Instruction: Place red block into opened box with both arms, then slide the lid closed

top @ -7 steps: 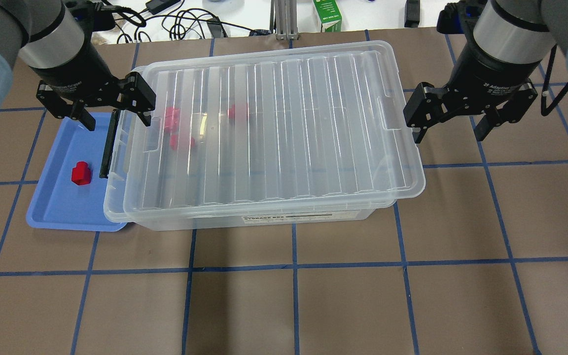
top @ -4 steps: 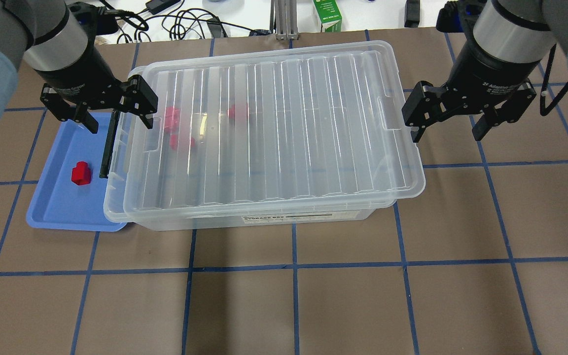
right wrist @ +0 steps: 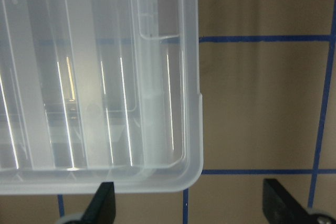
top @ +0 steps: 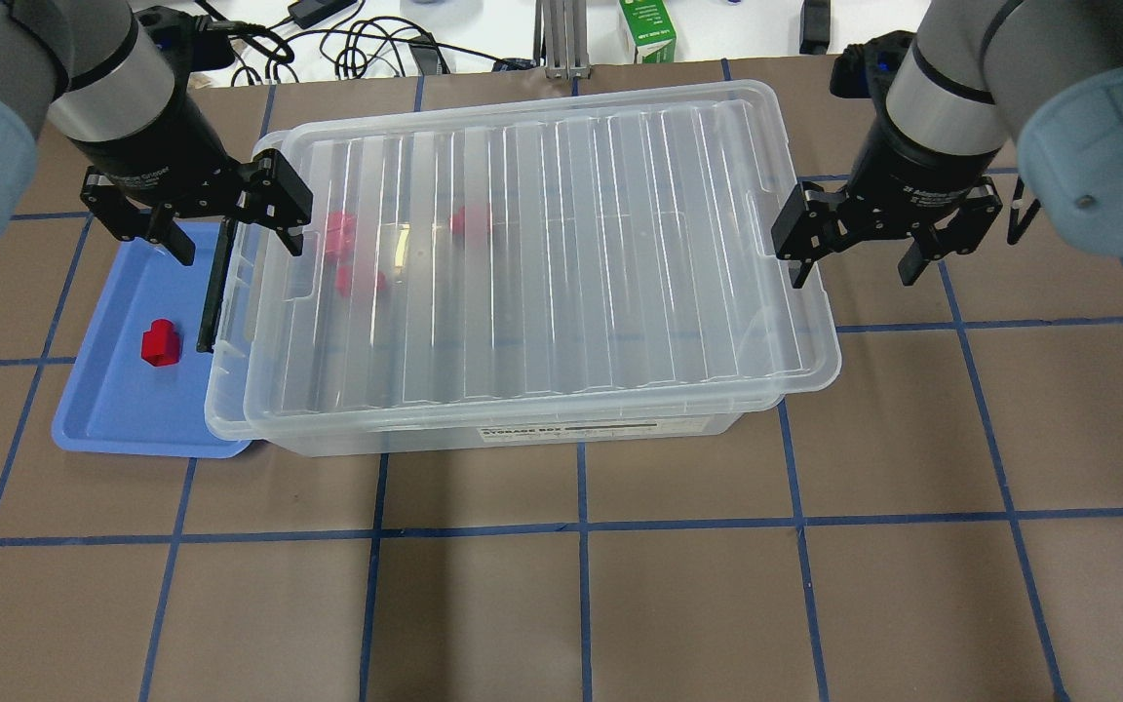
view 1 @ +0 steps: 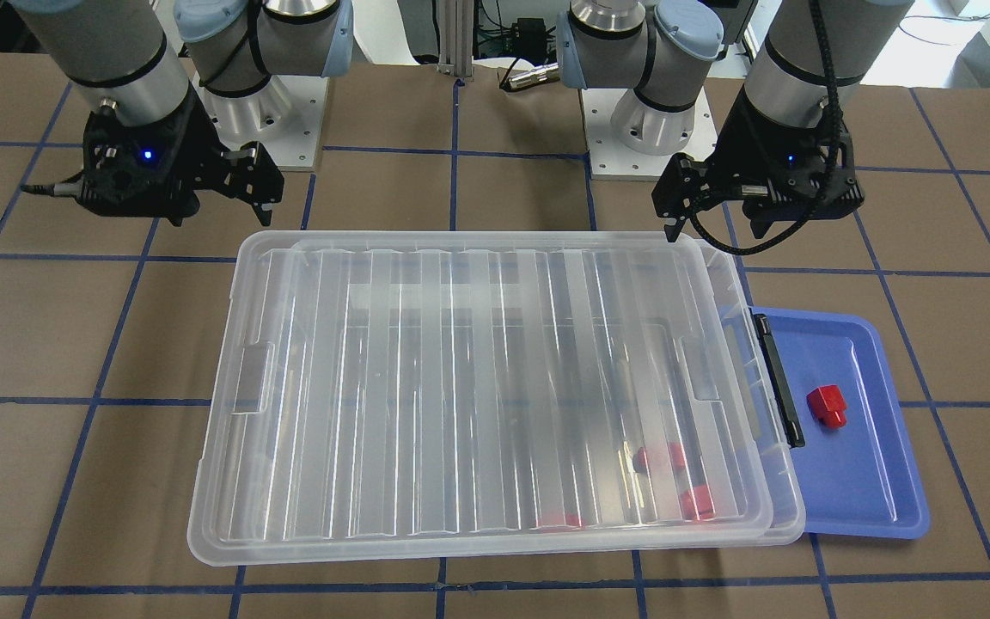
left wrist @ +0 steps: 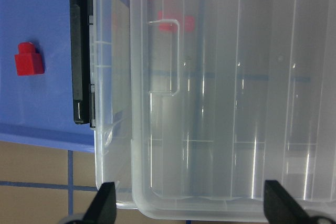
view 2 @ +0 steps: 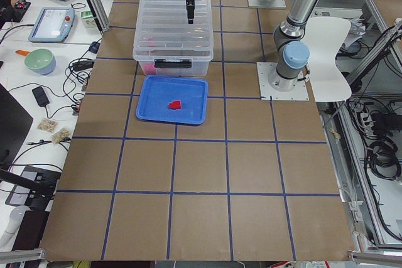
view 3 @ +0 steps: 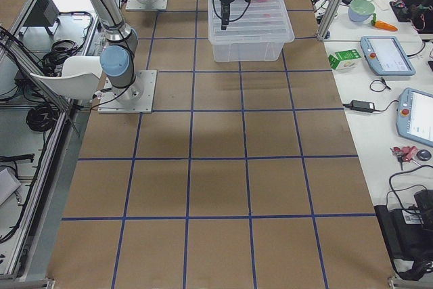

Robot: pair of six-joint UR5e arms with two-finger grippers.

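One red block (top: 159,342) lies on the blue tray (top: 113,409) left of the box (top: 522,434). The ribbed see-through lid (top: 561,253) rests on the box, shifted a little right so a strip of the left end with the black bar (top: 213,288) stays uncovered. Three more red blocks (top: 339,234) show blurred through the lid. My left gripper (top: 235,244) hangs open above the box's left end, straddling the lid's left edge (left wrist: 137,77). My right gripper (top: 854,276) is open at the lid's right end, one finger over the lid's rim (right wrist: 191,77), the other over the table.
Cables and a green carton (top: 647,29) lie beyond the table's far edge. The blue tray is tucked partly under the box's left end. Brown table with blue tape lines (top: 581,585) stretches wide in front of the box. Tablets and a bowl sit on a side desk (view 2: 50,23).
My right gripper has moved left, closer to the lid's right end. My left gripper shifted slightly toward the lid early on and then held still. Both stayed open.
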